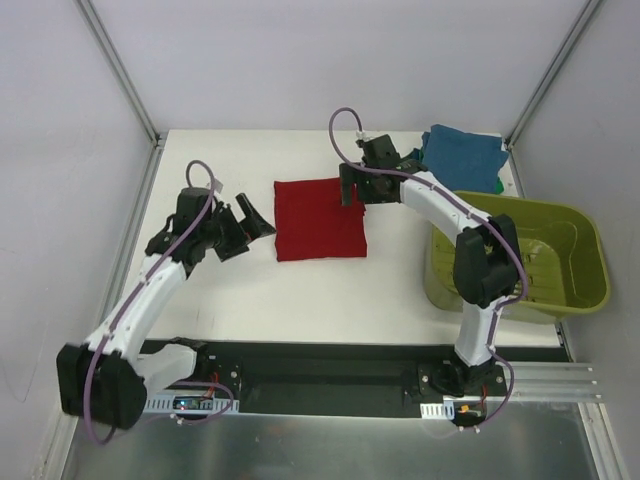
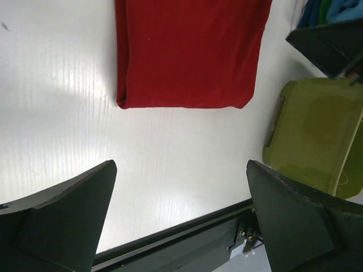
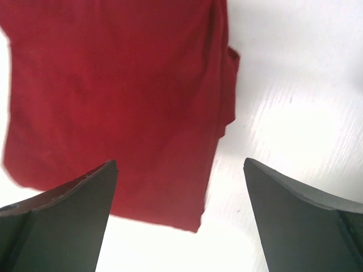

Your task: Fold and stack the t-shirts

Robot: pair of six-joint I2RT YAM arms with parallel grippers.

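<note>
Dark red cloth t-shirt [image 1: 320, 219]: folded into a flat, roughly square pad, lying free at the middle of the white table [image 1: 250, 300]. Teal-blue folded cloth t-shirt [image 1: 461, 157]: far right corner, atop a green folded one [image 1: 497, 185], edge only visible.

My left fingers [image 1: 256, 213] hang left of the folded t-shirt [image 1: 320, 219] mid-frame on the tabletop [image 1: 250, 290]; stacked t-shirts [image 1: 462, 158] lie upper right, behind the basket [image 1: 590, 270].

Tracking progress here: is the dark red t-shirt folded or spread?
Folded: the dark red t-shirt lies as a compact square, layers showing along one edge.
</note>
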